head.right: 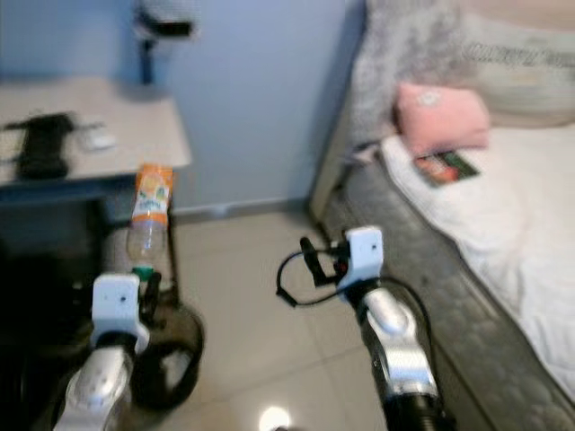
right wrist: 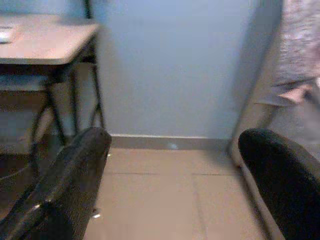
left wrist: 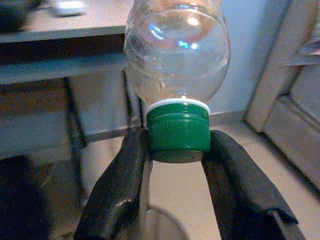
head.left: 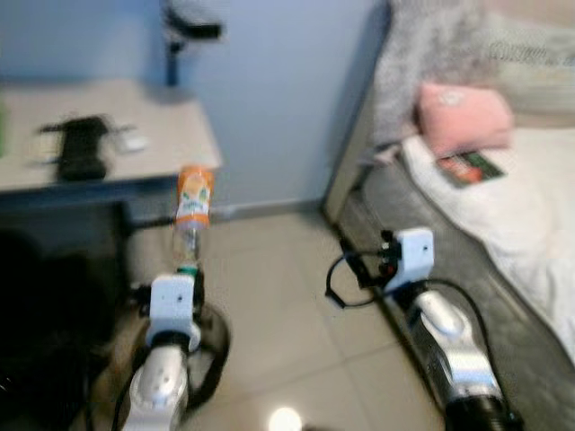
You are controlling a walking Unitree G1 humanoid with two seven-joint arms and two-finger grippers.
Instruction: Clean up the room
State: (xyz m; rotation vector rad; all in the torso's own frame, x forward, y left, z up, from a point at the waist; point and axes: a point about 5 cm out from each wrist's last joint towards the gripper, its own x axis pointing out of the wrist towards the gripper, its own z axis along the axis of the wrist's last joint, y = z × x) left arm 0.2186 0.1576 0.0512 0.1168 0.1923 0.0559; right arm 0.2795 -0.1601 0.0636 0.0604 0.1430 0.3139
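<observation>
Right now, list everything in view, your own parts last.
bottle: one, clear with orange label and green cap, held by the cap in front of the desk.
desk: one, pale top, against the blue wall on the left.
black item: one, on the desk; too blurred to identify.
pillow: one, pink, on the bed.
bed: one, white sheet, on the right.
dark bin: one, on the floor under the left arm.
left pincer: shut on the cap.
right pincer: open, holding nothing, over the floor.

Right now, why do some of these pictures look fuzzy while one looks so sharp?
Both eye views are softly blurred throughout, so the desk and bed lose detail; a bright glare spot shines on the floor tiles. The left wrist view is crisp: the bottle, gripped by its green cap, shows window reflections. The right wrist view is mildly soft.
</observation>
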